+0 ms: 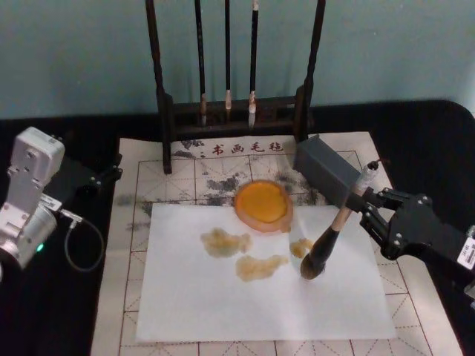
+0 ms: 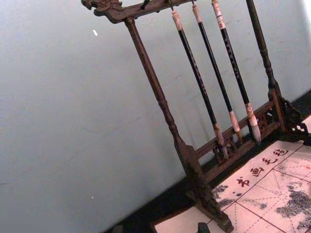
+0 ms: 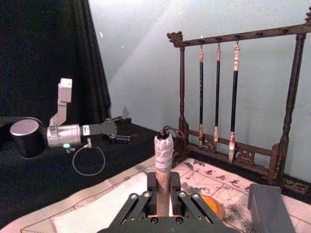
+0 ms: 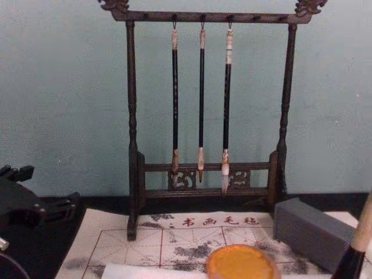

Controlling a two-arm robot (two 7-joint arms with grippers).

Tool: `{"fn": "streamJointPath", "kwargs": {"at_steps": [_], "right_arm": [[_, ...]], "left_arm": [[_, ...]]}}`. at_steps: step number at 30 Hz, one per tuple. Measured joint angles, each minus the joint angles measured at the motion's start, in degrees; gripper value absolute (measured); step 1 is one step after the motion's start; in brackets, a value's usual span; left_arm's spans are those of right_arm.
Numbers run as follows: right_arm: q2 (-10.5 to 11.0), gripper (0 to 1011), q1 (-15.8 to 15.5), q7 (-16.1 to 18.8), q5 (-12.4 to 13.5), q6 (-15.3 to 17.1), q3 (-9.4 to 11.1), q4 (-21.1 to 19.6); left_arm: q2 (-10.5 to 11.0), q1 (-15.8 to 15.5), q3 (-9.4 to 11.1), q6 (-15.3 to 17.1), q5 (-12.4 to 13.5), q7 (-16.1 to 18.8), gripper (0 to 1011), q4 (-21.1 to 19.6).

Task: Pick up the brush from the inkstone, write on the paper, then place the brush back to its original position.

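**Brush tuft down on the paper, right pincer clamped on its handle**

The left pincer point(image 1: 100, 180) was parked above the dark desk point(image 1: 44, 311), well apart from the work. The paper point(image 1: 223, 311) carried orange-yellow blots point(image 1: 226, 242). At its far edge the inkstone point(image 1: 263, 202) showed the same colour, but I could not tell whether it was wet. The brush point(image 1: 335, 228) leaned with its tuft touching the paper, and the right pincer point(image 1: 362, 202) was clamped on the pale upper handle. The handle looked light and stiff and the tuft soft, so that high hold probably suited it
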Motion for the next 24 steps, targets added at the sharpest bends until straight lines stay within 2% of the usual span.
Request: {"fn": "streamJointPath", "kwargs": {"at_steps": [10, 24], "right_arm": [[0.4, 182, -0.4, -0.1, 0.3, -0.5, 0.3, -0.5], [1.0, 182, -1.9, -1.6, -0.4, -0.8, 2.1, -0.5]], "left_arm": [[0.0, 0.0, 0.0, 0.0, 0.0, 0.0, 1001, 0.0], [0.0, 0.0, 0.0, 0.0, 0.0, 0.0, 1001, 0.0]]}}
